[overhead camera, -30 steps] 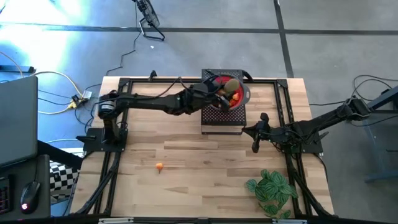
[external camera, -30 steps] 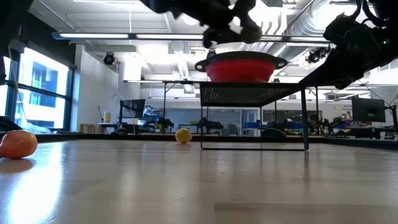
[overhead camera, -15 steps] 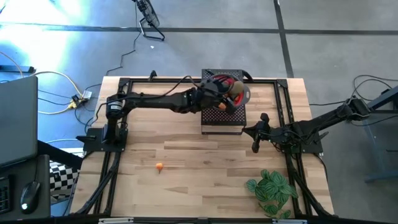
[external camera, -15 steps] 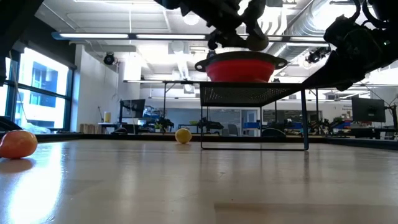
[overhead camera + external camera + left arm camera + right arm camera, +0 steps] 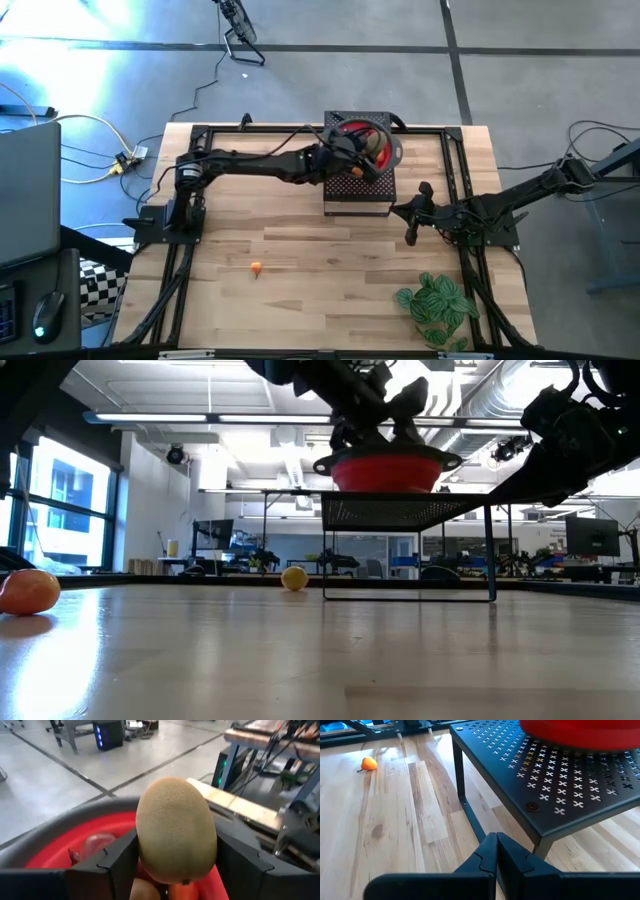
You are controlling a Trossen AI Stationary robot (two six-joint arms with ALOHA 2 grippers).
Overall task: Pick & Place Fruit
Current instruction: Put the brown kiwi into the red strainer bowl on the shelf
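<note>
Left wrist view: brownish-green fruit (image 5: 176,830) held upright.

This was a robotics lab or workshop in a large open industrial hall. The wooden table (image 5: 300,290) sat on a bare concrete floor (image 5: 520,60), with loose cables (image 5: 90,150) and a computer mouse (image 5: 40,330) on a desk beside the table. Beyond the table, the low view showed exposed ceiling ducts (image 5: 500,390), strip lights (image 5: 200,418), tall windows (image 5: 60,510) and rows of workbenches with monitors (image 5: 590,538).
</note>
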